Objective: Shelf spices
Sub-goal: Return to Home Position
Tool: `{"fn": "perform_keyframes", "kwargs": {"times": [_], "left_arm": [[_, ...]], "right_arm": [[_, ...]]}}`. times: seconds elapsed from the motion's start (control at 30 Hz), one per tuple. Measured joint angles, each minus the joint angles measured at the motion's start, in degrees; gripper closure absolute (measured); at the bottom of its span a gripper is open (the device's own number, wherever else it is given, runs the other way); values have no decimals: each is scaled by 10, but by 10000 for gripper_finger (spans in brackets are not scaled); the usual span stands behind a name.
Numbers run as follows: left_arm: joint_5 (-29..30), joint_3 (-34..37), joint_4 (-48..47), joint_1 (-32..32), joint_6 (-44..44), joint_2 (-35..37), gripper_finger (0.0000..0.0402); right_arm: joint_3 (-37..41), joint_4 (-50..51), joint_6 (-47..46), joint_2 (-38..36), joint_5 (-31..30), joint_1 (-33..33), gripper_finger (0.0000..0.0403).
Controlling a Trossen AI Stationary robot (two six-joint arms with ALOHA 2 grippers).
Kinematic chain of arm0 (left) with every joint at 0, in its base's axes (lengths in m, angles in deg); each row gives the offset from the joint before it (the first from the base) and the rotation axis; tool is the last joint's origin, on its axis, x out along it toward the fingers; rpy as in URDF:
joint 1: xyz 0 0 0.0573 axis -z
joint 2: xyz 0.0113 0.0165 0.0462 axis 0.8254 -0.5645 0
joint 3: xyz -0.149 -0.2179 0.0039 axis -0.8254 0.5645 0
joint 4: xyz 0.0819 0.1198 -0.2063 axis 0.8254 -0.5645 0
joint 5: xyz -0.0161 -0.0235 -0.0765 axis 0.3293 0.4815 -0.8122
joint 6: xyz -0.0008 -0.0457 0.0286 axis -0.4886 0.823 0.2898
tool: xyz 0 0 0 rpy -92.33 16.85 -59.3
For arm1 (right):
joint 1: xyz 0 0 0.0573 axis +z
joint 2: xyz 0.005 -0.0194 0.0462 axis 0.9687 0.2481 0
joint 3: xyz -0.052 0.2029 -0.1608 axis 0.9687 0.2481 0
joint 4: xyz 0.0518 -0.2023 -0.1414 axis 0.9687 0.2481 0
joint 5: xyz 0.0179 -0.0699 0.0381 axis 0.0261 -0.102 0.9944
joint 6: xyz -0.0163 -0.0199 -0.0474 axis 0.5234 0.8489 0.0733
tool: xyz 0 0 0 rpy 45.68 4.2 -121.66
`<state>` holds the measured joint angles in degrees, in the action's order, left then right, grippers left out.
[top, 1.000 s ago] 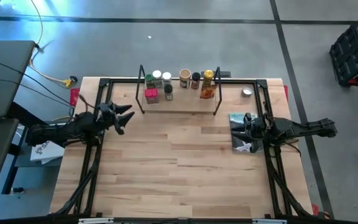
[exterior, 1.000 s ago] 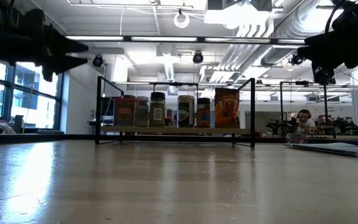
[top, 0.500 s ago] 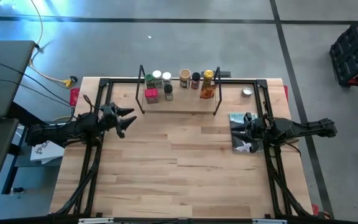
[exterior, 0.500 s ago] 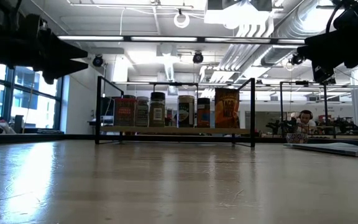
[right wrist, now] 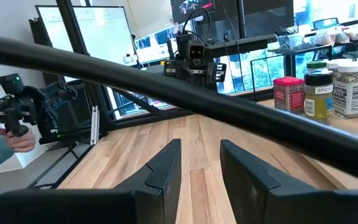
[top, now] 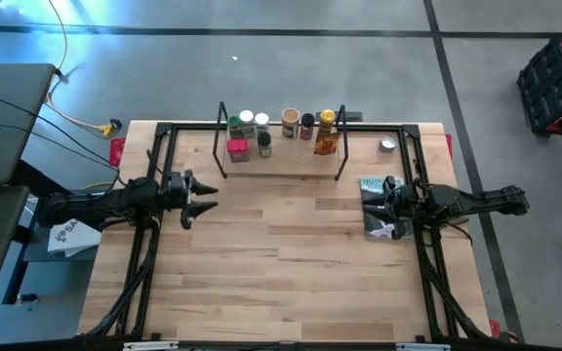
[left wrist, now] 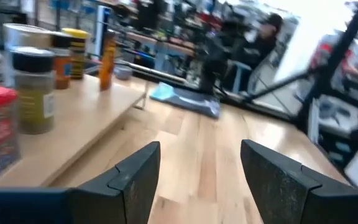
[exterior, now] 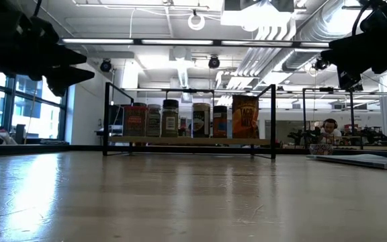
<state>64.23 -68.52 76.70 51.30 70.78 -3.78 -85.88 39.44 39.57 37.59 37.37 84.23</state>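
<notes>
Wooden tabletop (top: 291, 263), light-wood shelf (top: 283, 164), upright jars (top: 290, 122), seemingly orange packet (top: 325, 146)

Robotics lab on an open industrial floor | exposed ducts (exterior: 281, 47) and strip lights (exterior: 180, 42) overhead | taped concrete floor (top: 310, 68) | red tool case (top: 557, 86) | loose cables (top: 66, 39) | person seated at a desk (exterior: 329, 126) behind

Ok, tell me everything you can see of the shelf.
The shelf is a long, narrow plank of light wood with a black wire upright at each end. In the low view these frames hold the plank a little above the table. It stands level near the table's far edge, about midway between the arms. Spice jars stand upright on it, with an orange packet toward the right arm's end. Nothing else touches it.
</notes>
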Motion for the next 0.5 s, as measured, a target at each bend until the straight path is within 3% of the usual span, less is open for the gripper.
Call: {"fn": "perform_keyframes", "kwargs": {"times": [0.23, 0.5], "left_arm": [[-14, 0, -4, 0, -36, -2, 184], [-13, 0, -4, 0, -37, -2, 184]], "right_arm": [[0, 0, 43, 0, 0, 0, 298], [0, 0, 30, 0, 0, 0, 298]]}}
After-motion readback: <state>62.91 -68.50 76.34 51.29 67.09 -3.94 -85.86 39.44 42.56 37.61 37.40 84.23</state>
